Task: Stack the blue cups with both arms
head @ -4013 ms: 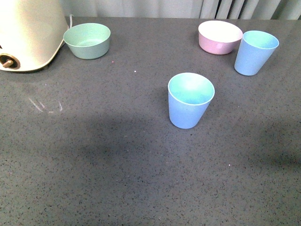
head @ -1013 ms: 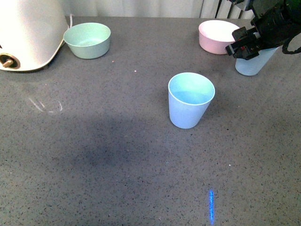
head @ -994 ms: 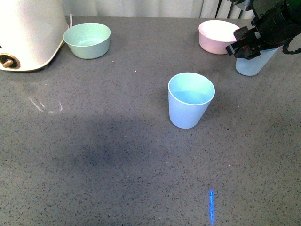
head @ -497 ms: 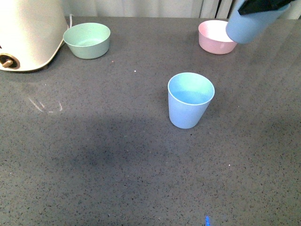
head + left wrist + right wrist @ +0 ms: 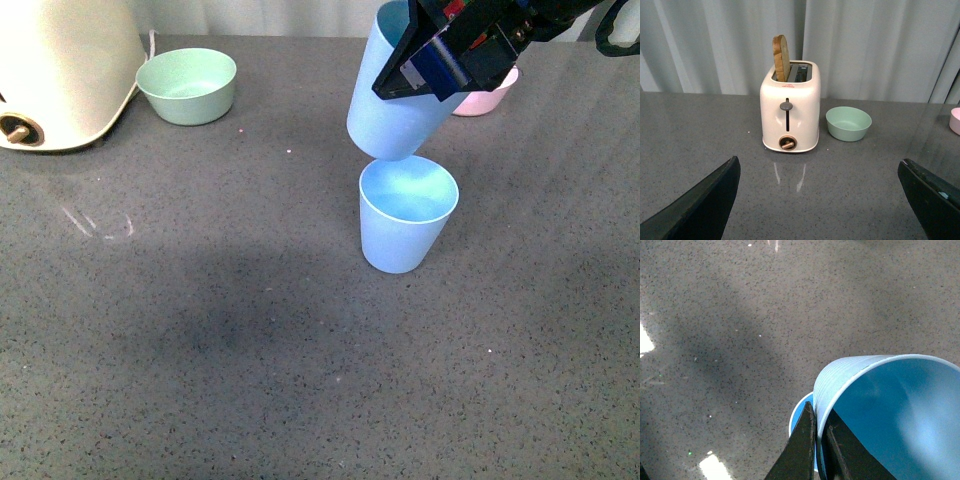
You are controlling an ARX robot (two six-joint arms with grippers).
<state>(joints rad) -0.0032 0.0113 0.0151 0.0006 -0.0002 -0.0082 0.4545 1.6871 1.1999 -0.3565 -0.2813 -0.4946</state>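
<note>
blue cup (image 5: 390,120) above twin (image 5: 400,240), pink bowl (image 5: 493,95) behind

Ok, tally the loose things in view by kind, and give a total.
Blue cups: 2, the held cup and the standing cup
Bowls: 2, the green bowl and the pink bowl
Toaster: 1
Bread slice: 1
Total: 6

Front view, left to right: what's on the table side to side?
toaster → mint-green bowl → lifted blue cup → pink bowl. The standing blue cup is left out because it sits directly under the lifted one.
</note>
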